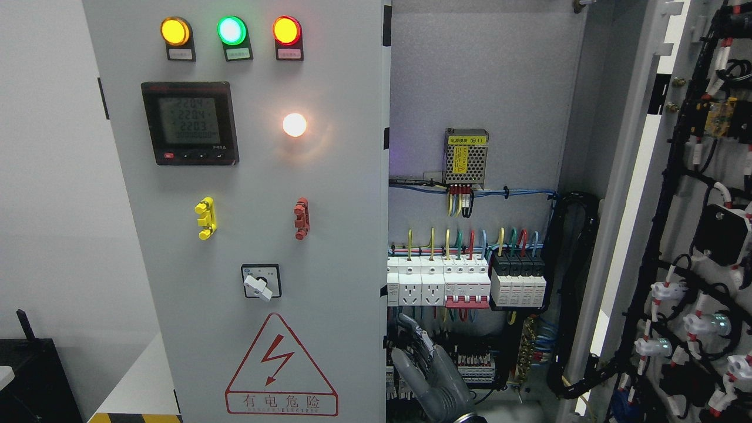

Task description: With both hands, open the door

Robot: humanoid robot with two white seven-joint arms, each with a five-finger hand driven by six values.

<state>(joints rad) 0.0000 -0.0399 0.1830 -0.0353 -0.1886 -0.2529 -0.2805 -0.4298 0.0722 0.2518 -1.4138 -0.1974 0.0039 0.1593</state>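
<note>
A single robot hand (pixel 432 373) rises from the bottom edge just right of centre; which arm it belongs to cannot be told. Its fingers (pixel 411 332) are extended and relaxed, holding nothing. Just left of the fingers stands the closed left door (pixel 329 235), its free edge next to them. Far right of the fingers the right door (pixel 693 235) is swung wide open, wiring facing in. Above the fingers sit the breakers (pixel 467 282) inside the cabinet
</note>
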